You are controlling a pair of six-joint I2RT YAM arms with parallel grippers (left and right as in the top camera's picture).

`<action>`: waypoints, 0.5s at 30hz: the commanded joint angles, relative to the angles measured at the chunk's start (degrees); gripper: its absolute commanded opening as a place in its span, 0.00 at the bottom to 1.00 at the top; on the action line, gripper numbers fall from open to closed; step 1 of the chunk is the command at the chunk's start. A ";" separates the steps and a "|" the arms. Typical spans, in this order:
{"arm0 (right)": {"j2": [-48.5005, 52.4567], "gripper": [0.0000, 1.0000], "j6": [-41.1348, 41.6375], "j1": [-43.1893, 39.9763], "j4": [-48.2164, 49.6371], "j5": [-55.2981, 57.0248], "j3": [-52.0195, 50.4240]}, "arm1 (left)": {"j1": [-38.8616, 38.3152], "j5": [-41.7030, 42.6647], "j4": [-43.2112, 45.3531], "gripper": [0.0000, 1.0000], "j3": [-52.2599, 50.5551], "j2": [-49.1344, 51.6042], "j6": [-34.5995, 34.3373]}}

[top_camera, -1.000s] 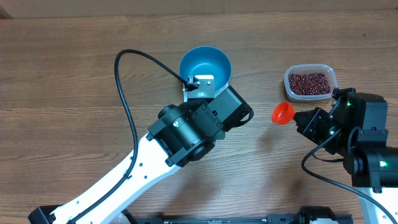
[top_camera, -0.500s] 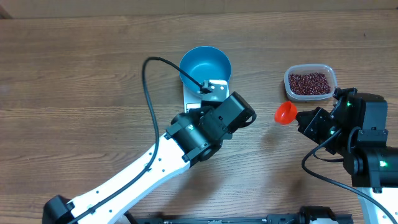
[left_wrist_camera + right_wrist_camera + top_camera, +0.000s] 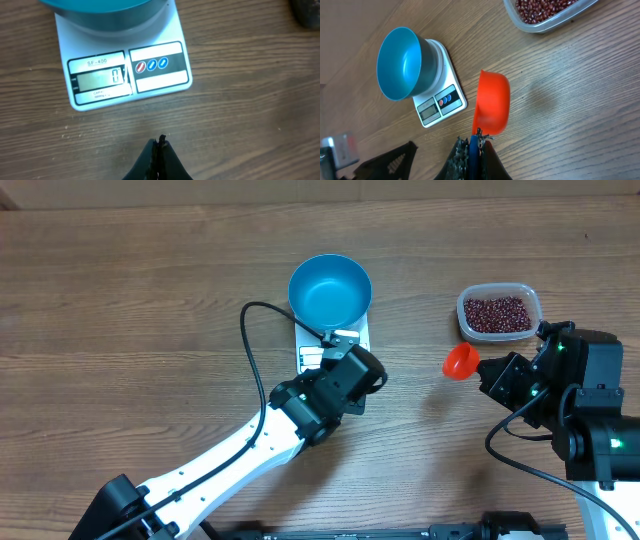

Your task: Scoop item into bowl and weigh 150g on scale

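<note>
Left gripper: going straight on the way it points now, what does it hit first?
Probably the scale, at its near edge by the buttons: the shut left gripper lines up with it in the wrist view. Depth is unclear; pitched steeply, it would touch the table short of it.

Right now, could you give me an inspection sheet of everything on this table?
Surface: wooden table, plain wood grain.
Job's things: blue bowl empty, standing on the scale, display shows zero; beans in a clear tub.
Clutter: nothing seen.
Grippers: left gripper shut, empty, in front of the scale; right gripper shut on the orange scoop, which is empty.
Cables: black cable loops off the left arm.
Surroundings: nothing seen.
</note>
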 commanded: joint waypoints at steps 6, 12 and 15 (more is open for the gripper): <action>-0.50 0.04 -0.26 0.24 0.42 0.57 1.46 | 2.67 4.00 8.90 0.04 -8.83 -0.26 0.90; -0.42 0.04 -0.24 0.24 0.61 0.55 1.46 | 2.62 3.85 9.01 0.04 -8.83 -0.26 1.09; -0.13 0.04 -0.24 0.24 0.59 0.55 1.44 | 2.62 3.80 9.05 0.04 -8.83 -0.26 1.09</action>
